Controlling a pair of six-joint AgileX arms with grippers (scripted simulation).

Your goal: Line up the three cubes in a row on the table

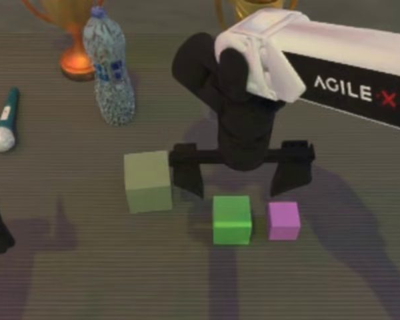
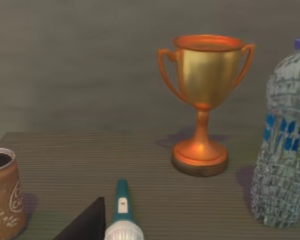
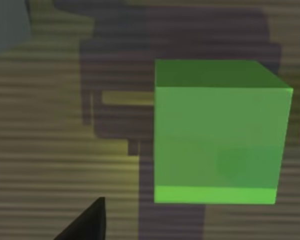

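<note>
The bright green cube (image 1: 232, 219) and the small magenta-purple cube (image 1: 283, 220) are being kept side by side, close but apart, near the front of the table (image 1: 360, 280), with the large pale olive-green cube (image 1: 147, 181) resting to their left and slightly farther back, so a rough row is judged to be forming. Just behind them, the right gripper (image 1: 241, 175) is being held spread wide and empty, pointing down, above the bright green cube. Farther back, a water bottle (image 1: 109, 65), a microphone (image 1: 5, 121) and a trophy (image 1: 72, 40) are being left aside, while the left gripper is parked at the left edge.
</note>
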